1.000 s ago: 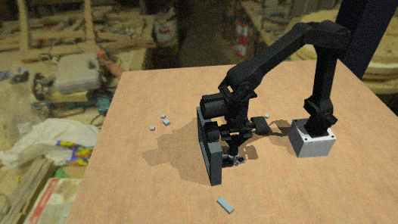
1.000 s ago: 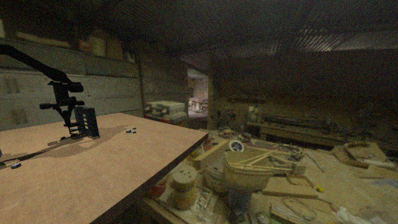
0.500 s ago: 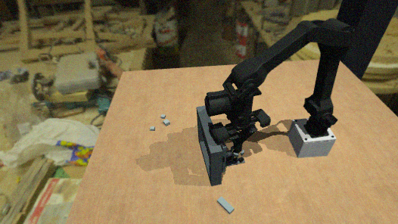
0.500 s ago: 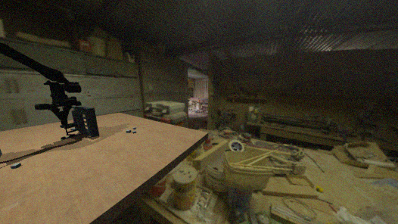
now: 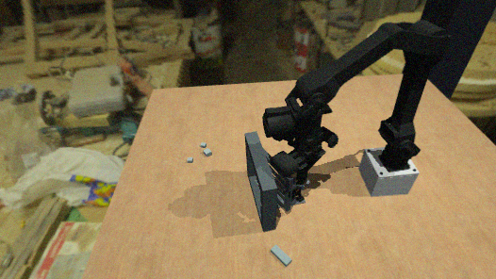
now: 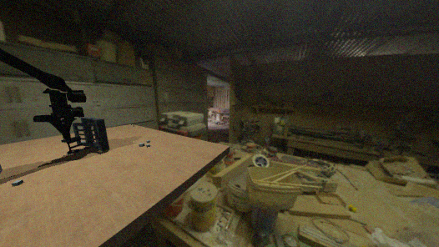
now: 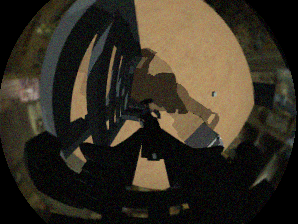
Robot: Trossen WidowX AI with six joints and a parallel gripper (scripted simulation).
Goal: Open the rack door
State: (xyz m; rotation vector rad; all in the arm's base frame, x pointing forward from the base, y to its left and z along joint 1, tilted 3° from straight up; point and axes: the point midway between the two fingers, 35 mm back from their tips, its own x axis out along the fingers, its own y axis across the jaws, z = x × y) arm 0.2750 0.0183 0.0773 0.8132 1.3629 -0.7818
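The dark grey rack frame (image 5: 269,207) (image 6: 101,135) stands upright on the table. Its barred door (image 6: 78,130) (image 7: 96,100) stands partly open on the arm's side, with a gap to the frame; the exact angle is hard to tell. My gripper (image 5: 298,192) (image 6: 71,146) (image 7: 150,131) points down beside the door's free side and is shut on the door handle. The fingers and dark shading hide most of the handle, so how far it is turned cannot be told. The wrist and gripper body hang close over the door in the top view.
Three small pale blocks, one of them here (image 5: 207,153), lie on the table (image 5: 156,123) beyond the frame. A longer pale block (image 5: 281,255) (image 6: 17,183) lies near the frame's near end. The arm's pale base (image 5: 388,183) stands to the right in the top view.
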